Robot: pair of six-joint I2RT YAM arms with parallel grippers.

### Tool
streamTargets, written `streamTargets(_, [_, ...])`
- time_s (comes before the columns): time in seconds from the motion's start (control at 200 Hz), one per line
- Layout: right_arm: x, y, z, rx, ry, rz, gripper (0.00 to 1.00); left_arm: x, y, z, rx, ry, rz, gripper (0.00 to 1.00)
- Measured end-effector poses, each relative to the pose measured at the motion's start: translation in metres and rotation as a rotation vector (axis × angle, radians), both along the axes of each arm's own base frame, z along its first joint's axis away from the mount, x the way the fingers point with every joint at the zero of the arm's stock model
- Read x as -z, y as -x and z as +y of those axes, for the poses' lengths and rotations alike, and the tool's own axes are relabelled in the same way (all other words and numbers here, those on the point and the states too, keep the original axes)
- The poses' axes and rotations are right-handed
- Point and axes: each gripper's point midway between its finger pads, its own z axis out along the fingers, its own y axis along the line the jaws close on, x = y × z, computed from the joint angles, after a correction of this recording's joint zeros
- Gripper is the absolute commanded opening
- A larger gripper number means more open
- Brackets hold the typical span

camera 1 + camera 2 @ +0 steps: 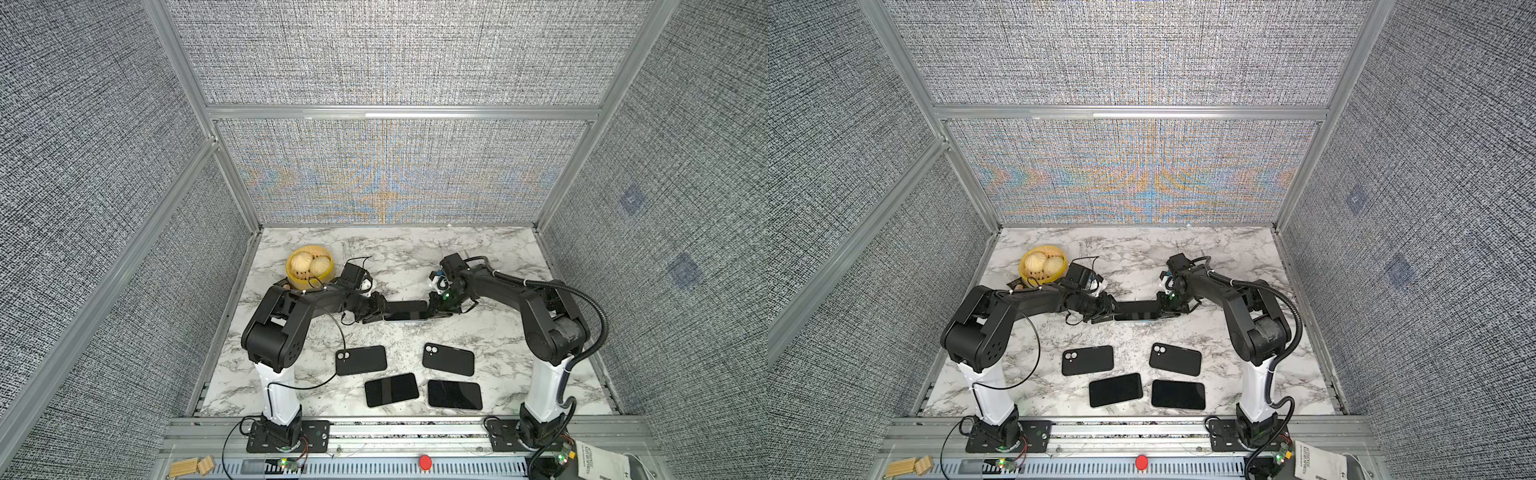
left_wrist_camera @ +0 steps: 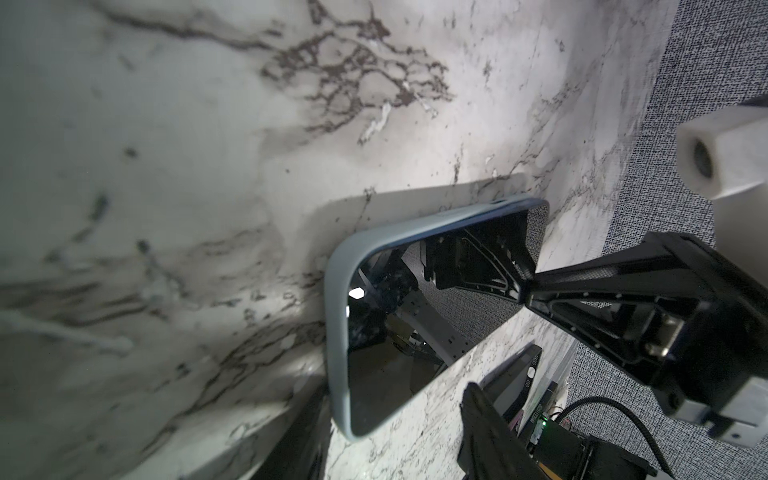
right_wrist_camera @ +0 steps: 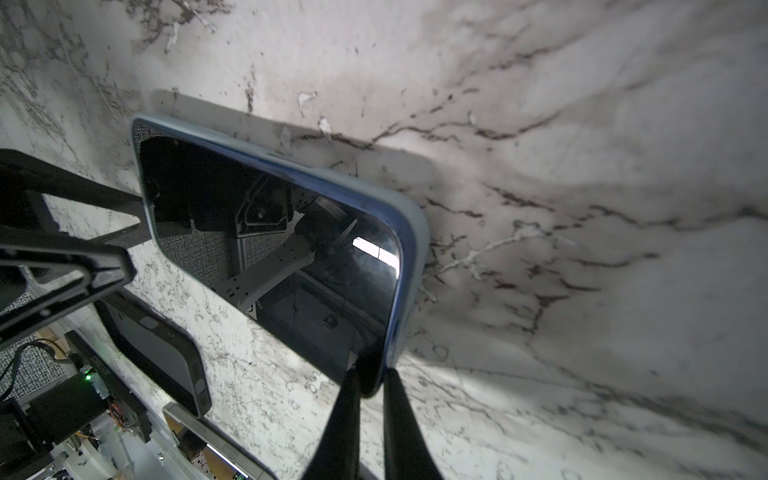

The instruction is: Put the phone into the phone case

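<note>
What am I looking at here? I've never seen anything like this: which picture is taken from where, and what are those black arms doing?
Two black robot arms reach over a marble table inside a fabric-walled booth. Both top views look down from overhead; the two close-ups come from a camera on each arm's wrist. Between the arms is a phone, screen up, in a pale blue case. The right gripper pinches one end; the left gripper straddles the opposite end, jaws apart. Toward the front lie two black backs with lens holes and two dark screens. A yellow basket holding two buns sits at the back.
</note>
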Motion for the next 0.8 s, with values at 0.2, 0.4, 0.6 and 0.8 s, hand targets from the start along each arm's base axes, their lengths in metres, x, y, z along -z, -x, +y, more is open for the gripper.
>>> streamTargets(0.2, [0.0014, 0.0008, 0.0002, 0.007, -0.003, 0.005, 0.11, 0.0007, 0.0, -0.0003, 0.001, 0.002, 0.004, 0.52])
streamTargets(0.4, [0.0045, 0.0014, 0.0003, 0.014, -0.001, 0.012, 0.1, 0.0011, 0.0005, -0.0002, 0.002, 0.005, 0.005, 0.52])
streamTargets(0.6, [0.0054, 0.0021, 0.0009, 0.018, 0.004, 0.015, 0.09, 0.0011, 0.0005, -0.0006, 0.001, 0.008, 0.007, 0.52])
streamTargets(0.8, [0.0075, 0.0035, 0.0005, 0.022, 0.01, 0.026, 0.09, 0.0011, 0.0005, -0.0006, 0.001, 0.008, 0.007, 0.52])
